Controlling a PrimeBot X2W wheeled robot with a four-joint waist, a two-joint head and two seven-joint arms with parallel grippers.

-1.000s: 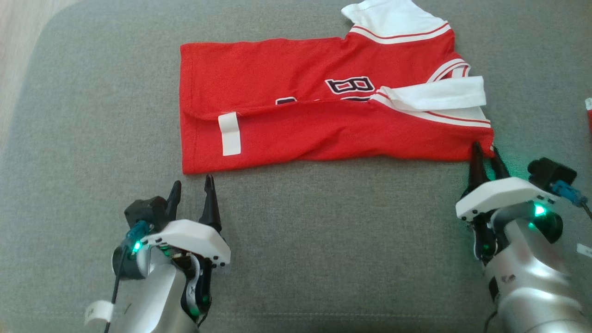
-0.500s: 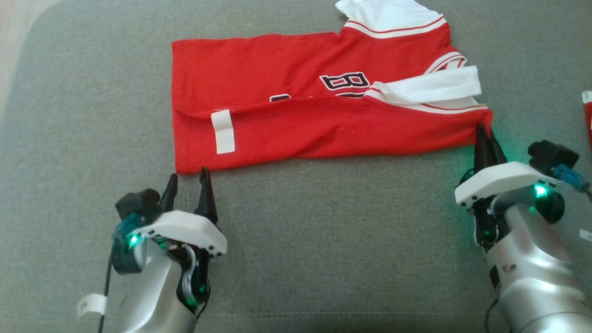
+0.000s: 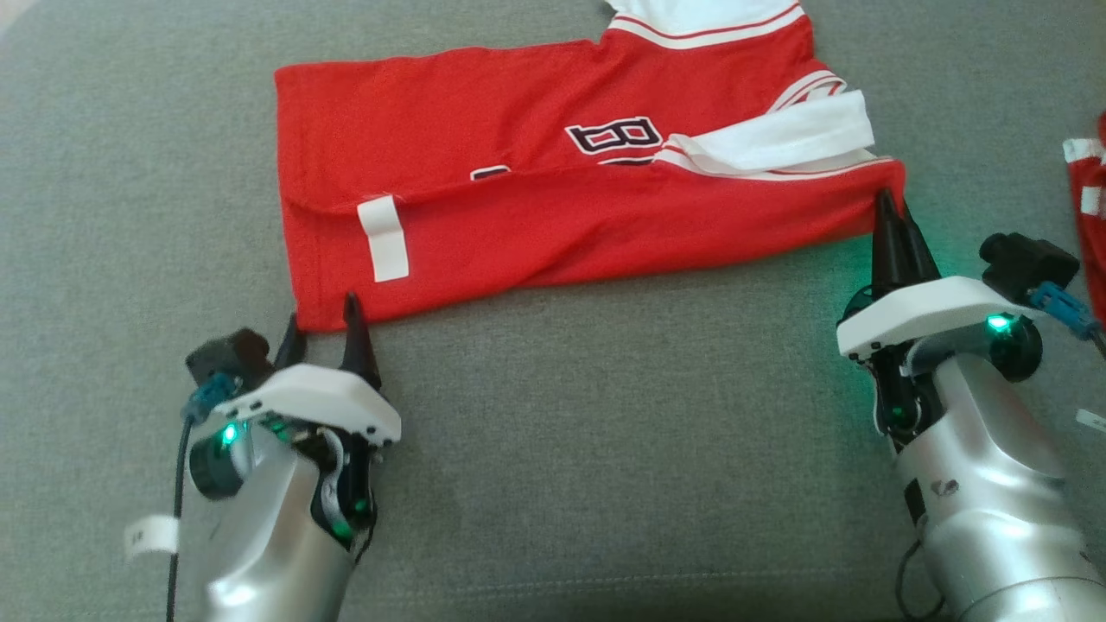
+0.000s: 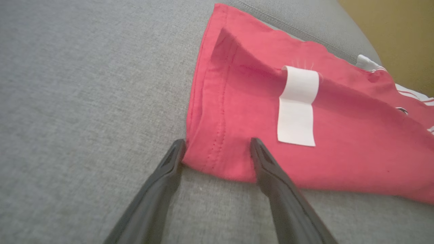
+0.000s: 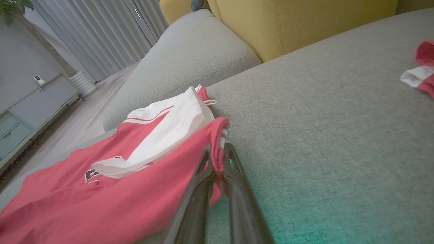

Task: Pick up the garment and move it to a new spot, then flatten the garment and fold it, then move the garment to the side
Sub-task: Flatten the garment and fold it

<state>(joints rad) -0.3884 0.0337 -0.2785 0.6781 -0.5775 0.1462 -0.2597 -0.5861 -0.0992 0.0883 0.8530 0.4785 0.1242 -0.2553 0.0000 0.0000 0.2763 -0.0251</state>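
Observation:
The garment is a red jersey with white sleeves, dark lettering and a white label, lying partly folded on the grey cushion. My right gripper is shut on the garment's near right corner, and the cloth there is lifted a little. My left gripper stands open at the near left corner, its fingers straddling the hem of the garment without pinching it.
The grey sofa cushion stretches wide in front of the garment. Another red and white cloth lies at the right edge. A yellow backrest rises behind, with floor and a cabinet beyond the cushion's end.
My right gripper has shut on the garment's right corner and raised it slightly. My left gripper has moved forward until its fingers straddle the left corner. The camera has shifted.

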